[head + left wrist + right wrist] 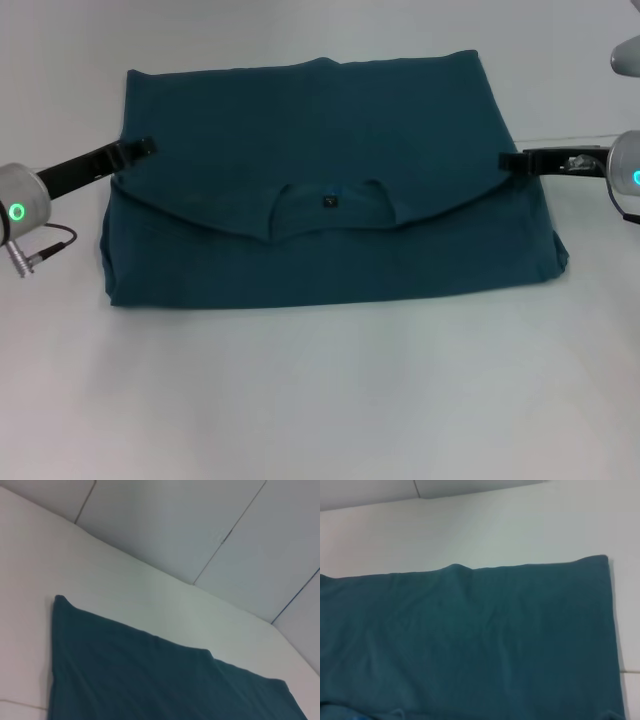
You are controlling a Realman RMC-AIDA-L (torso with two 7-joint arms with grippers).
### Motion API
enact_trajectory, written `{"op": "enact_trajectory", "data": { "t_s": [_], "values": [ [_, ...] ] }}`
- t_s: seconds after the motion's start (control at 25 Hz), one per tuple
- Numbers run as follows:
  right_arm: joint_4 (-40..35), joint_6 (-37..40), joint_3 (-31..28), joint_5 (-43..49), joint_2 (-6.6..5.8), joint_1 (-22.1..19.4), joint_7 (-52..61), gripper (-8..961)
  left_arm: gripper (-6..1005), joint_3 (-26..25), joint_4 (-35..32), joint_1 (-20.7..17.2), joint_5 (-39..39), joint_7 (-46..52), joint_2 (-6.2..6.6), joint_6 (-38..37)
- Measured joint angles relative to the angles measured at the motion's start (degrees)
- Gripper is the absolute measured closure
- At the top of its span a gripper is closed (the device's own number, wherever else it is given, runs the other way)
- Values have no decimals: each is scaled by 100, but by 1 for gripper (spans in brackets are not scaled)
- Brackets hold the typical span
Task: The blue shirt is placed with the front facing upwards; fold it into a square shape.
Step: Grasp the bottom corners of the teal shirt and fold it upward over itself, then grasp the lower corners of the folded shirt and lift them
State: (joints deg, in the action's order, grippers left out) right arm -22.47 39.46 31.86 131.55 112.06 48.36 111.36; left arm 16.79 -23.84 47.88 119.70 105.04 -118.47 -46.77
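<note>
A: Head view. The blue shirt point(330, 190) lies on the white table point(320, 400), its upper part doubled forward so the plain back and collar tag point(329, 202) show. The left gripper point(143, 146) sits at the shirt's left edge, the right gripper point(508, 160) at its right edge; whether either pair of fingers is apart or together, I cannot tell.

B: So which step?

A: By my judgement, a crosswise fold is laid down; next, the wide sides need bringing inward to square it.

B: Left wrist view?

A: The shirt's far corner point(60, 600), flat on the table, with wall panels point(200, 525) beyond.

B: Right wrist view?

A: Smooth teal cloth, with a small bump on the far edge point(456, 567).
</note>
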Motion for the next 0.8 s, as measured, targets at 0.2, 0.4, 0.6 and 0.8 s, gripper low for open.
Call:
{"op": "enact_trajectory", "data": {
  "t_s": [0.2,0.4,0.6,0.8],
  "values": [
    [-289,4,5,-6,95,-52,-9,454,565,-1,-249,-111,-5,12,-32,-53],
    [-891,92,5,-30,286,-223,-86,276,371,-7,-540,-336,-270,7,-37,-359],
    [-1135,479,-29,-181,305,-451,-50,234,193,-3,-727,-589,-517,-25,-9,-720],
    [-1244,1043,-34,-567,233,-800,-37,235,190,43,-929,-895,-480,-45,-24,-1096]
  ]
}}
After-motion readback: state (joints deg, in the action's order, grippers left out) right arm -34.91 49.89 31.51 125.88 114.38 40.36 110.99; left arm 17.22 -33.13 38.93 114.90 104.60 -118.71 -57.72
